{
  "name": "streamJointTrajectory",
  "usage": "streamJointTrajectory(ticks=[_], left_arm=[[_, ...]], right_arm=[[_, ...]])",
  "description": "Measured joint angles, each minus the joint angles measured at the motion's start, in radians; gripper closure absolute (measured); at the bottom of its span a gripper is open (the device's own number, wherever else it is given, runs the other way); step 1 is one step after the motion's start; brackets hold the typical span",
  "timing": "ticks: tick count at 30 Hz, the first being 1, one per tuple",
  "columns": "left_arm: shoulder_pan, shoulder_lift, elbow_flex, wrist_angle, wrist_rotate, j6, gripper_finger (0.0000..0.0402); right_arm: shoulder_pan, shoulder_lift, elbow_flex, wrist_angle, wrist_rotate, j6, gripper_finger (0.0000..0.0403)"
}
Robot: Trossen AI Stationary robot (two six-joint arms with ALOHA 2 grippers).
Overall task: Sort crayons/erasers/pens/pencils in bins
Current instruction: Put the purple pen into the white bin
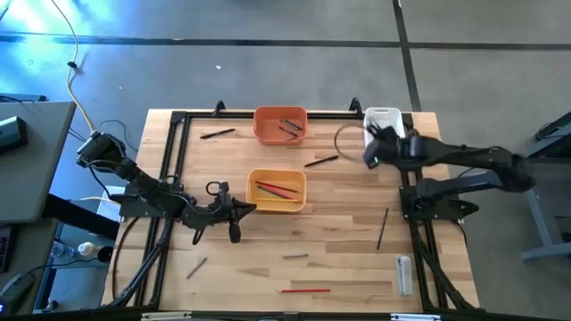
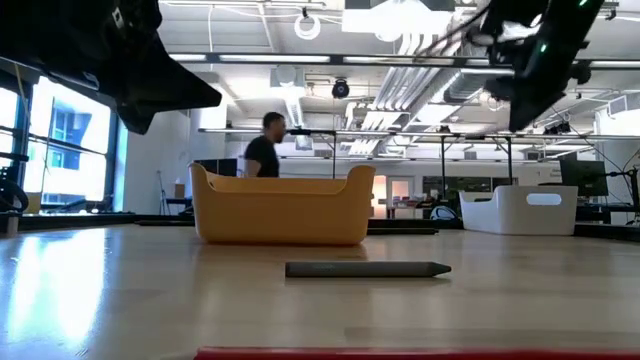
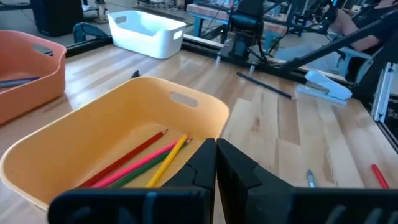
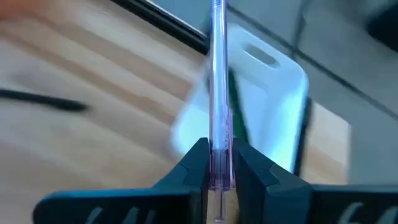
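The right hand (image 4: 219,163) is pinching a clear pen (image 4: 218,93) over the white bin (image 1: 382,119) at the counter's far right corner; the left hand (image 3: 214,163), fully closed and empty, is hovering beside the yellow-orange bin (image 3: 205,109).

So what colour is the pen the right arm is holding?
The pen is clear with a pale purple tint; the right wrist view shows it best.

The desk (image 1: 348,241) is pale, light-grained wood framed by black rails. One bin is orange (image 1: 280,125), one yellow-orange (image 1: 277,191) holding red, pink, green and yellow sticks (image 3: 140,163), and one white (image 1: 382,119). A grey crayon (image 2: 366,269) and a red stick (image 1: 304,290) lie on the wood. The right gripper's dark fingers (image 4: 193,171) frame a clear, purple-tinted pen (image 4: 219,93).
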Motion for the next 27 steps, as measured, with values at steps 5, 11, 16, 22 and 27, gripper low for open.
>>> streamJointTrajectory(ticks=[5,11,16,22,27], left_arm=[[0.0,0.0,0.0,0.0,0.004,0.0,0.0401],[-0.003,0.0,0.0,-0.004,0.026,0.0,0.0401],[-0.003,0.0,0.0,-0.004,0.03,0.0,0.0401],[-0.003,0.0,0.0,-0.004,0.03,0.0,0.0401],[-0.003,0.0,0.0,-0.004,0.03,0.0,0.0401]], right_arm=[[-0.286,0.065,-0.066,0.165,-0.089,-0.178,0.0367],[-0.476,0.172,-0.133,0.362,-0.185,-0.311,0.0367],[-0.543,0.271,-0.128,0.47,-0.193,-0.376,0.0367],[-0.633,0.402,-0.128,0.535,-0.247,-0.421,0.0367],[-0.663,0.474,-0.126,0.539,-0.251,-0.424,0.0366]])
